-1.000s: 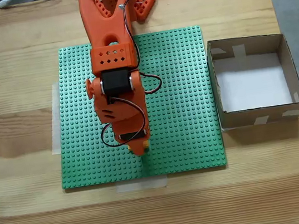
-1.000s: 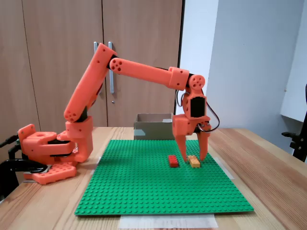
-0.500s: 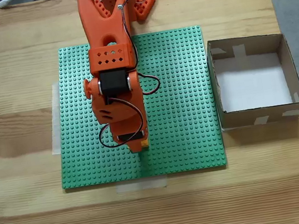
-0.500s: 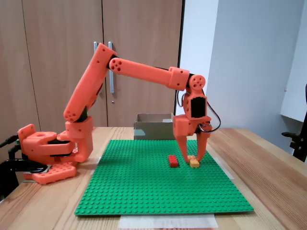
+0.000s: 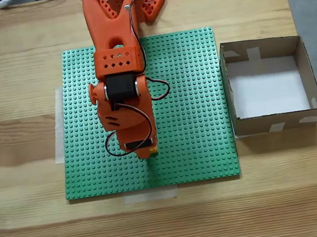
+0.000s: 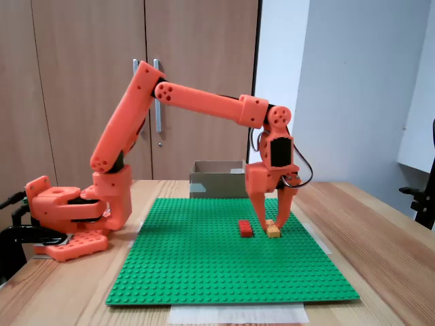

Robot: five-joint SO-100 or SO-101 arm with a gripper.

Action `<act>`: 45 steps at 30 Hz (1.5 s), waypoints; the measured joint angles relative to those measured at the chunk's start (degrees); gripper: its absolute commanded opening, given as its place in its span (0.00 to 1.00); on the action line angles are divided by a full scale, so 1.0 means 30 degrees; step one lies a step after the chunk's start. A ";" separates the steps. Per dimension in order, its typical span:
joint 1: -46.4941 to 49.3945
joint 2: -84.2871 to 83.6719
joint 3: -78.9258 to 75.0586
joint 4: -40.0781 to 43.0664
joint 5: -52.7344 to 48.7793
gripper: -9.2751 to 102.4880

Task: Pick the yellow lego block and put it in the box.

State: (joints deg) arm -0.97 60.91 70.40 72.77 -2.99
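Observation:
In a fixed view from the side, the yellow lego block [image 6: 274, 231] lies on the green baseplate [image 6: 204, 265], just right of a red brick [image 6: 245, 228]. My orange gripper [image 6: 272, 225] points straight down over the block, its two fingers pressed against the block's left and right sides. The block still rests on the plate. From above, the arm covers most of the block and only a yellow corner [image 5: 154, 150] peeks out beside the gripper [image 5: 147, 155]. The box [image 5: 261, 49] stands right of the plate with a bare white floor; its brown wall [image 6: 217, 182] shows behind the gripper.
The arm's base [image 6: 68, 210] sits at the plate's left end in the side fixed view. Bare wooden table [image 5: 18, 139] surrounds the baseplate [image 5: 190, 90]. Tape strips hold the plate's edges. Cabinet doors stand behind the table.
The fingers have closed in from a wide gap onto the yellow block, which shifted slightly left. The arm has barely moved otherwise.

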 measured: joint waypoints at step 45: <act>-0.5947 1.7988 0.5098 0.6211 0.1289 0.09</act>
State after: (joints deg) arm -18.81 114.87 85.69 91.41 0.88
